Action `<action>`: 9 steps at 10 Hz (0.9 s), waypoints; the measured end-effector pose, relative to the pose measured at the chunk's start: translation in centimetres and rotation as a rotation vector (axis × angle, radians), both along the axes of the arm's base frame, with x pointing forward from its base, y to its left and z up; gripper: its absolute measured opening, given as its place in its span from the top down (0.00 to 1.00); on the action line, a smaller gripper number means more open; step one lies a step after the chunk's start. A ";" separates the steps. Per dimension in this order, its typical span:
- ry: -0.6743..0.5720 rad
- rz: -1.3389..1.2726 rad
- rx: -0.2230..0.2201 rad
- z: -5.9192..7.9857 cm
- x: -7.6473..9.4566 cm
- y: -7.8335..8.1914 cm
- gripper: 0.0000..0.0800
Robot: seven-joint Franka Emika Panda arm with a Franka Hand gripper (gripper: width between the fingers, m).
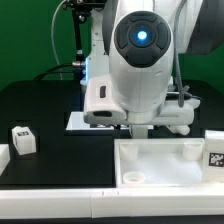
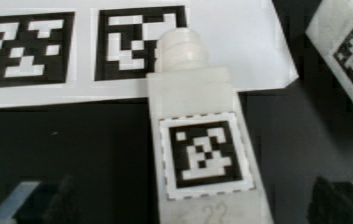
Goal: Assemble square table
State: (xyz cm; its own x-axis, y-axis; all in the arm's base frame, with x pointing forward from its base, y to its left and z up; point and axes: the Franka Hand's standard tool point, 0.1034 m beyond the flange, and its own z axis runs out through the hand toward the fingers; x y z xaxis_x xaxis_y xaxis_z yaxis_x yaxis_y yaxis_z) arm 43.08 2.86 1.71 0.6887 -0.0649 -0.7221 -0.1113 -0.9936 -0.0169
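Observation:
In the wrist view a white stubby leg (image 2: 199,140) with a black-and-white tag lies lengthwise on the black table, its rounded tip reaching the edge of the marker board (image 2: 84,50). My gripper (image 2: 187,200) is open, with a dark finger (image 2: 31,200) on either side of the leg and a gap on each side. In the exterior view the arm's wrist hides part of the gripper and this leg. The square white slab (image 1: 165,160) with round corner holes lies at the front. Another tagged leg (image 1: 22,140) lies at the exterior view's left.
A tagged white piece (image 1: 214,150) stands at the slab's right side and also shows in the wrist view (image 2: 347,50). A plain white block (image 1: 3,160) sits at the left edge. The marker board (image 1: 78,120) lies under the arm.

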 end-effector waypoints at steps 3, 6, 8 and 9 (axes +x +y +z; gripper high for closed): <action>0.034 -0.022 -0.010 -0.1 -0.2 0.2 0.19; 0.117 -0.052 -0.064 -0.9 -0.8 0.8 0.19; 0.118 -0.050 -0.066 -1.0 -1.0 0.8 0.19; 0.119 -0.050 -0.066 -1.0 -1.0 0.7 0.19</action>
State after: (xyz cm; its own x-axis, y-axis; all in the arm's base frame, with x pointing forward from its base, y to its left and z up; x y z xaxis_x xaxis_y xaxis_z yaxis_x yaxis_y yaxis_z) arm 42.10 3.57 0.75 0.5933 -0.1469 -0.7915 -0.1584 -0.9853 0.0641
